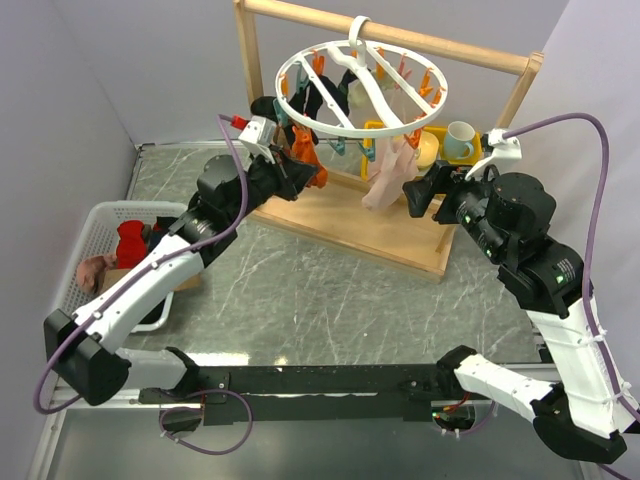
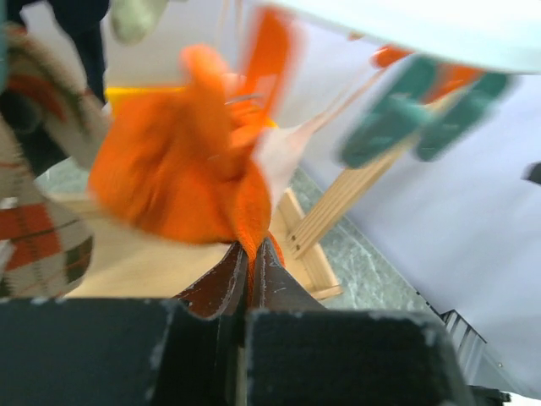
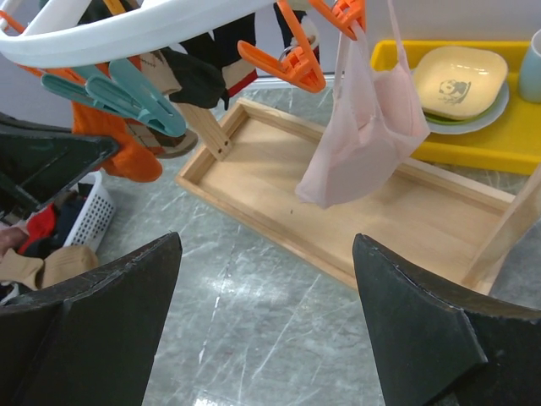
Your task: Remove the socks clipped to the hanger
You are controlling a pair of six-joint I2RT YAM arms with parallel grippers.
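Note:
The white round hanger (image 1: pixel 360 95) hangs from the wooden rail with orange and teal clips. My left gripper (image 1: pixel 300 172) is shut on an orange sock (image 1: pixel 305 150) that hangs clipped at the ring's left side. In the left wrist view the fingers (image 2: pixel 252 249) pinch the orange sock's (image 2: pixel 169 169) lower edge. A pale pink sock (image 1: pixel 385 180) hangs at the ring's front right. My right gripper (image 1: pixel 418 195) is open and empty just right of it. The right wrist view shows the pink sock (image 3: pixel 372 127) ahead of the open gripper (image 3: pixel 266 245) and a black sock (image 3: pixel 199 72) under the ring (image 3: pixel 127 30).
A white basket (image 1: pixel 110 207) at the left holds removed socks, one of them red (image 1: pixel 132 240). The wooden frame's base (image 1: pixel 350 225) lies under the hanger. A yellow tray (image 1: pixel 478 150) with a plate and a cup (image 1: pixel 458 140) stands behind the right gripper. A patterned sock (image 2: pixel 34 228) hangs beside the orange one.

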